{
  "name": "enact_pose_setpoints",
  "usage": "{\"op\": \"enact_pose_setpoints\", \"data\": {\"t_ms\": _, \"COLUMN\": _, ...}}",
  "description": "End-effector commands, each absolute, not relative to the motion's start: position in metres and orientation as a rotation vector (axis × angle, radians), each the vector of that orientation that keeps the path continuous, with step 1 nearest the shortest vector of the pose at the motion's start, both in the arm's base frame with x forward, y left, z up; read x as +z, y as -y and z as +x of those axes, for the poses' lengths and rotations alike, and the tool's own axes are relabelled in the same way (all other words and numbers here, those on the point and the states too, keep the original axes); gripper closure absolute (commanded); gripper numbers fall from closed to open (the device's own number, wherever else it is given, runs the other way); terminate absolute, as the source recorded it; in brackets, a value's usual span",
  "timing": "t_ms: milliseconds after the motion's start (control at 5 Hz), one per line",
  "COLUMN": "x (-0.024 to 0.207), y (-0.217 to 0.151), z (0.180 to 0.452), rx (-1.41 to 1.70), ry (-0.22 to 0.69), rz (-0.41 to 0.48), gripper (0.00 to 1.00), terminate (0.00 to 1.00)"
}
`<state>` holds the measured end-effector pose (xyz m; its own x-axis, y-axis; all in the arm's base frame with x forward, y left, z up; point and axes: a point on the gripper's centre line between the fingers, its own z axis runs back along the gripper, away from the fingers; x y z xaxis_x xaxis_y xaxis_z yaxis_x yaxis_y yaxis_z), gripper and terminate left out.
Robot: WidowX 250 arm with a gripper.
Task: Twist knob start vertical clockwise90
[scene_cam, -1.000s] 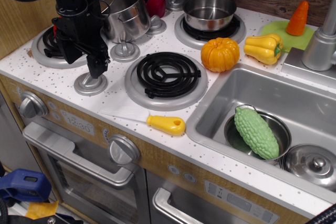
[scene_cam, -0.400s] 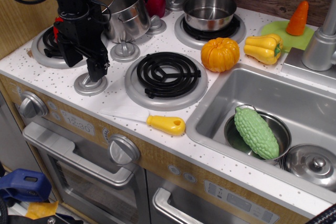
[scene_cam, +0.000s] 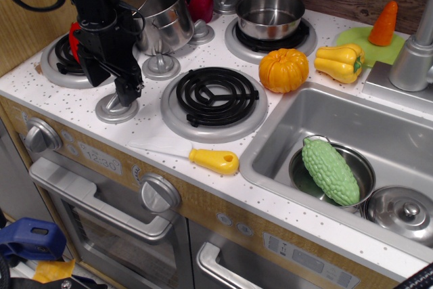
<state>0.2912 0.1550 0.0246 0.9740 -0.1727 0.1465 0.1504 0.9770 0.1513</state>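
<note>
The knob (scene_cam: 108, 111) is a small silver-grey disc with a raised ridge. It sits on the white counter at the front left, beside the front burner (scene_cam: 216, 95). My black gripper (scene_cam: 127, 93) comes straight down on the knob. Its fingers are open above the ridge, which they partly hide. The flared base shows below and to the left of the fingertips. The ridge's direction cannot be read.
A second knob (scene_cam: 161, 65) and a steel pot (scene_cam: 162, 15) stand just behind the gripper. A yellow-handled knife (scene_cam: 213, 161) lies by the counter's front edge. A pumpkin (scene_cam: 284, 70), a yellow pepper (scene_cam: 340, 62) and the sink (scene_cam: 406, 141) are to the right. Flat dials (scene_cam: 42, 135) are on the oven front.
The gripper stays above the same knob while its wrist and body turn about the vertical axis; the red part of the arm now shows on the left side.
</note>
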Motion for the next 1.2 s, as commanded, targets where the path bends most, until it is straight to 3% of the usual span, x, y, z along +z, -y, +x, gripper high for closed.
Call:
{"op": "enact_pose_setpoints", "data": {"t_ms": 0, "x": 0.025, "y": -0.165, "z": 0.291, "rx": -0.150, "ry": 0.195, "rz": 0.153, "gripper": 0.00, "terminate": 0.00}}
{"op": "enact_pose_setpoints", "data": {"t_ms": 400, "x": 0.016, "y": -0.167, "z": 0.291, "rx": -0.139, "ry": 0.211, "rz": 0.131, "gripper": 0.00, "terminate": 0.00}}
{"op": "enact_pose_setpoints", "data": {"t_ms": 600, "x": 0.015, "y": -0.167, "z": 0.291, "rx": -0.134, "ry": 0.213, "rz": 0.136, "gripper": 1.00, "terminate": 0.00}}
{"op": "enact_pose_setpoints", "data": {"t_ms": 1000, "x": 0.016, "y": -0.165, "z": 0.290, "rx": -0.125, "ry": 0.215, "rz": 0.136, "gripper": 1.00, "terminate": 0.00}}
